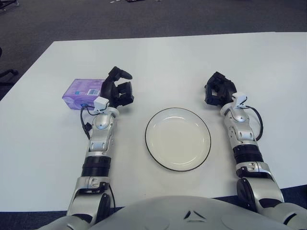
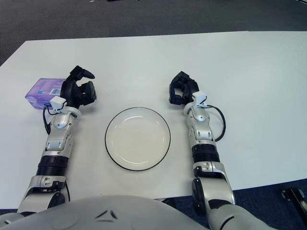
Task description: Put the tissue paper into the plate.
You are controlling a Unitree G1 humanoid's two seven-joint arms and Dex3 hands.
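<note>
A purple pack of tissue paper (image 1: 81,92) lies on the white table (image 1: 168,62) at the left. My left hand (image 1: 119,90) is just to the right of the pack, fingers spread, holding nothing; whether it touches the pack is unclear. A white plate with a dark rim (image 1: 178,139) sits empty at the middle front. My right hand (image 1: 218,89) rests right of the plate, beyond its far right rim, fingers curled and empty.
Dark carpet lies beyond the table's far edge (image 1: 158,39). A chair base (image 1: 5,74) shows at the far left on the floor.
</note>
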